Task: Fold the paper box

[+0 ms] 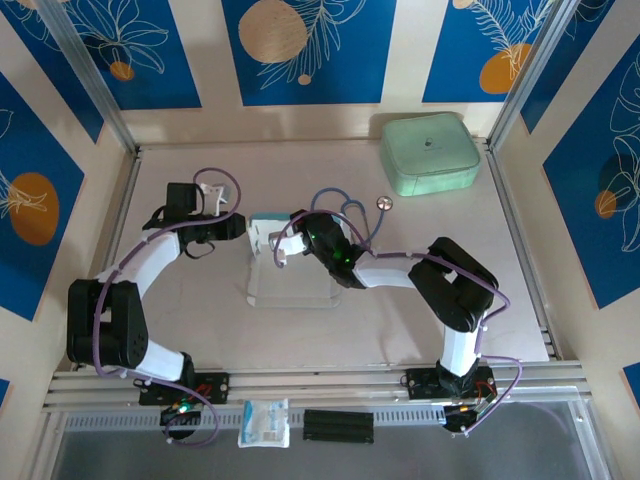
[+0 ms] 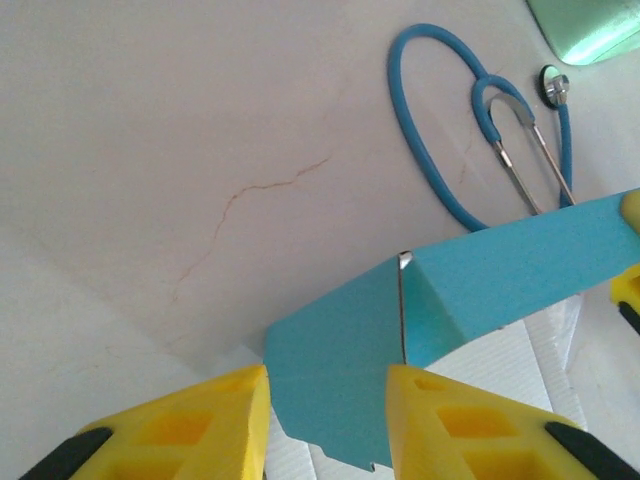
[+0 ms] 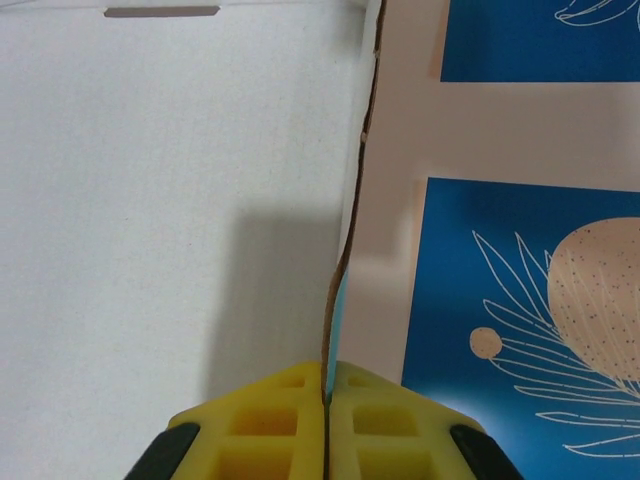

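Both arms reach inward to meet at mid-table. The right gripper (image 3: 327, 388) is clamped on the upright edge of the paper box (image 1: 266, 230), a thin card that is sky-blue on one side and grey-white on the other. The left gripper (image 2: 326, 405) straddles a blue panel beside a folded corner, jaws partly apart; it cannot be told whether they pinch it. One box is held with its white panel below. Nearby lie one blue stethoscope (image 2: 555, 86), one mint-green rounded case (image 1: 430, 152) and one white-and-blue packet (image 1: 264, 422).
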Controlling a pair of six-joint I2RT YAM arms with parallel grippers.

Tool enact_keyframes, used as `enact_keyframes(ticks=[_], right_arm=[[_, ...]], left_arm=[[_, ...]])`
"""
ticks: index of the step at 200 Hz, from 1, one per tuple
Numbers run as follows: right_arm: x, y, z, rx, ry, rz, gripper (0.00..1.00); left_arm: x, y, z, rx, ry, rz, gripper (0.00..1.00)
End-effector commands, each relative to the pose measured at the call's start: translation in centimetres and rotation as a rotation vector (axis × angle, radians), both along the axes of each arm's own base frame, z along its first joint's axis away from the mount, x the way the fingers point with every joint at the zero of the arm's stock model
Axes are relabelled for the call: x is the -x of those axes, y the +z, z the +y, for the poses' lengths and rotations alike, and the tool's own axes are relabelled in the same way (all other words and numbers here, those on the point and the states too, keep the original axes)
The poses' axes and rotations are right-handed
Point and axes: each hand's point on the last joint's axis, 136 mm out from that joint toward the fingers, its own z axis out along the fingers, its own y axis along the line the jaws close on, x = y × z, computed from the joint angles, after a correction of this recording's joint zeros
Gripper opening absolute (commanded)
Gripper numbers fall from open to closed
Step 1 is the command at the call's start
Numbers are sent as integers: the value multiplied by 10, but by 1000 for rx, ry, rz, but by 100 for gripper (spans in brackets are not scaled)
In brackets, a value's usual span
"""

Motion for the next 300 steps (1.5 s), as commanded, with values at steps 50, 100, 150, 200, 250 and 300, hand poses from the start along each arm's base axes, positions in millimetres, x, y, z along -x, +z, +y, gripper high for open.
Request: enact_keyframes(ticks=[50, 100, 150, 200, 250, 300], right_arm=[[23, -45, -4, 139, 78, 117, 8], [21, -39, -4, 136, 79, 119, 8], [20, -34, -4, 120, 81, 147, 8], [23, -36, -7, 121, 83, 164, 8], [22, -36, -7, 135, 86, 164, 7], [21, -35, -7, 134, 81, 165, 7]], left_arm=[[2, 21, -2, -57, -66, -34, 38], [11, 51, 35, -435, -238, -55, 42], [2, 14, 95, -927, -384, -169, 49], [-19, -16, 67, -844, -522, -233, 51], [-4, -21, 31, -637, -652, -275, 43], [13, -7, 11, -500, -700, -286, 40]])
